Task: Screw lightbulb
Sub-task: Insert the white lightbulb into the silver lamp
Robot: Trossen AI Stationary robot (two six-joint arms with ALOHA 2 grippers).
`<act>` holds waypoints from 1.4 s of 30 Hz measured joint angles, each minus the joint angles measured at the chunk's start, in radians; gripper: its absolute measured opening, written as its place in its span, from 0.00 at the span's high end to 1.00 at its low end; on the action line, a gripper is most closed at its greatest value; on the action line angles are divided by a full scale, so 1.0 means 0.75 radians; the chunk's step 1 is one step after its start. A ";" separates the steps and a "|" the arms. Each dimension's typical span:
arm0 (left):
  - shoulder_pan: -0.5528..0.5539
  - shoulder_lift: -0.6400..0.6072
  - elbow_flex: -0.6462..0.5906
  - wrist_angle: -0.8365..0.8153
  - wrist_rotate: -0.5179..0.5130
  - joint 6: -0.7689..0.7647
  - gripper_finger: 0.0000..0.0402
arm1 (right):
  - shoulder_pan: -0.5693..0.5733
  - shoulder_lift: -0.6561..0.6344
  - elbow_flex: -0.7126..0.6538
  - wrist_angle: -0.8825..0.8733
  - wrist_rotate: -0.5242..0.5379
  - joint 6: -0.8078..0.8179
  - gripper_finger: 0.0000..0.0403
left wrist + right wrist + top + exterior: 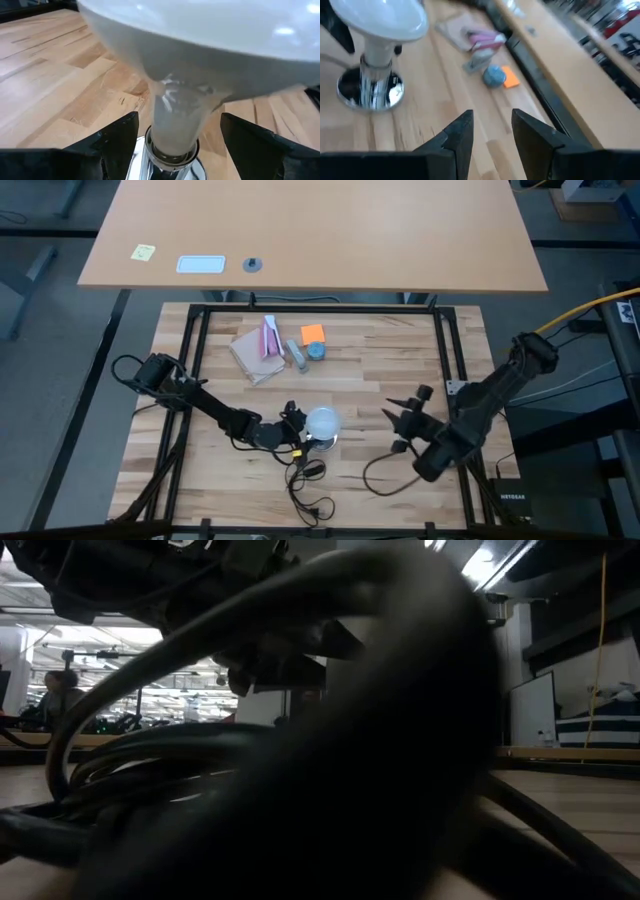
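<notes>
Left arm pose: I see it reaching from the left edge of the desk (400,350) toward the centre, low and stretched out, with its wrist just beside the lightbulb (323,421).
Left end effector (177,135): released; the two dark fingers (117,137) stand wide on either side of the bulb's pale neck, with a visible gap on both sides, so nothing is gripped.
Lightbulb: upright near the centre of the desk's front half, its frosted white globe on top and its tapered neck going down into the socket (370,90). I cannot tell how far the screw base is seated.
Socket: a shiny silver round piece standing on the wood directly under the bulb; a thin black cord (305,485) trails from it toward the front edge.
Right arm pose: I see it coming in from the right side, angled toward the centre, still moving, well apart from the bulb.
Right end effector (492,127): partly open and empty, its fingers parted by a narrow gap over bare wood, pointing toward the bulb.
Other items: a blue-grey round piece (494,76) touching an orange block (511,79), near the far edge.
Low view: blocked by dark cables close to the lens.
</notes>
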 joint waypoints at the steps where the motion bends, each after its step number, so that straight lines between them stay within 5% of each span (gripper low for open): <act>1: 0.002 0.000 0.000 0.007 0.001 0.000 0.32 | 0.022 0.003 -0.044 0.052 0.052 0.060 0.66; 6: 0.010 0.000 0.000 0.020 0.003 -0.020 0.32 | 0.039 0.068 -0.283 0.583 0.156 0.123 0.66; 11: 0.013 0.000 0.000 0.020 0.003 -0.051 0.32 | -0.023 0.176 -0.393 0.967 0.054 0.094 0.66; 22: 0.013 0.000 0.000 0.019 0.003 -0.084 0.32 | -0.183 0.369 -0.399 1.234 -0.266 0.007 0.66; 32: 0.012 0.000 0.000 0.031 0.002 -0.074 0.32 | -0.246 0.518 -0.398 1.656 -0.374 -0.268 0.66; 42: 0.009 0.000 0.000 0.050 0.002 -0.025 0.36 | -0.263 0.566 -0.398 1.708 -0.438 -0.268 0.66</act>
